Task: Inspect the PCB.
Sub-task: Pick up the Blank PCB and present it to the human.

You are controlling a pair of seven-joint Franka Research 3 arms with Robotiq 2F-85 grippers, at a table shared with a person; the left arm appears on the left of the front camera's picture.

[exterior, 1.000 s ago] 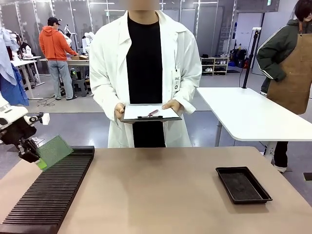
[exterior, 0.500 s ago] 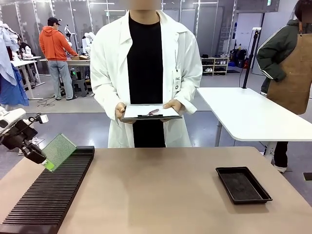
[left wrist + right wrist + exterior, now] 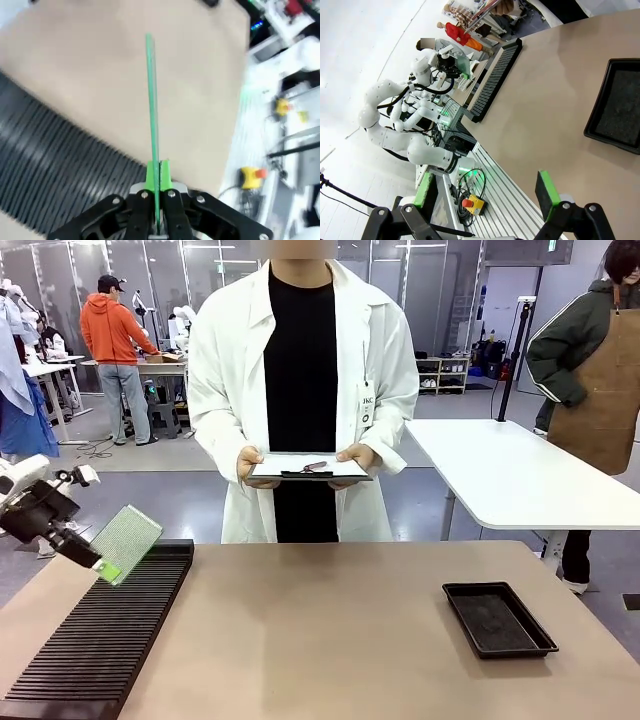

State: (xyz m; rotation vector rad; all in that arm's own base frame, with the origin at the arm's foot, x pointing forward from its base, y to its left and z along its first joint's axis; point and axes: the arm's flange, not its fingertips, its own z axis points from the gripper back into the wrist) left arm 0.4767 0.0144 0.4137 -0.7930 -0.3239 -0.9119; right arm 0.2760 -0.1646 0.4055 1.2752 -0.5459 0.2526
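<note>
PCB (image 3: pixel 127 537) front view: clamped in the left gripper (image 3: pixel 97 561) by its bright green strip. The board sticks out past the fingertips, tilted, with its pale dotted face toward the camera. It is held in the air over the far end of the black slotted rack (image 3: pixel 100 640), which runs beneath the gripper. The shallow black tray (image 3: pixel 497 618) is well apart, across the table (image 3: pixel 320 640). Beyond the table a person holds a white clipboard (image 3: pixel 308 468) in both hands.

Left wrist view: the PCB (image 3: pixel 151 95) is edge-on, a thin green line running straight out from the left gripper (image 3: pixel 159 170). The green pads (image 3: pixel 166 172) are pressed onto it from both sides. The rack (image 3: pixel 50 165) is under and beside the fingers, with bare table (image 3: pixel 100 70) past the board's tip.

Right wrist view: the right gripper (image 3: pixel 485 192) has its pads (image 3: pixel 546 192) wide apart with nothing between them. The table (image 3: pixel 545 115) is ahead, the tray (image 3: pixel 620 110) off to one side of the fingers, and the rack (image 3: pixel 495 75) farther ahead.
</note>
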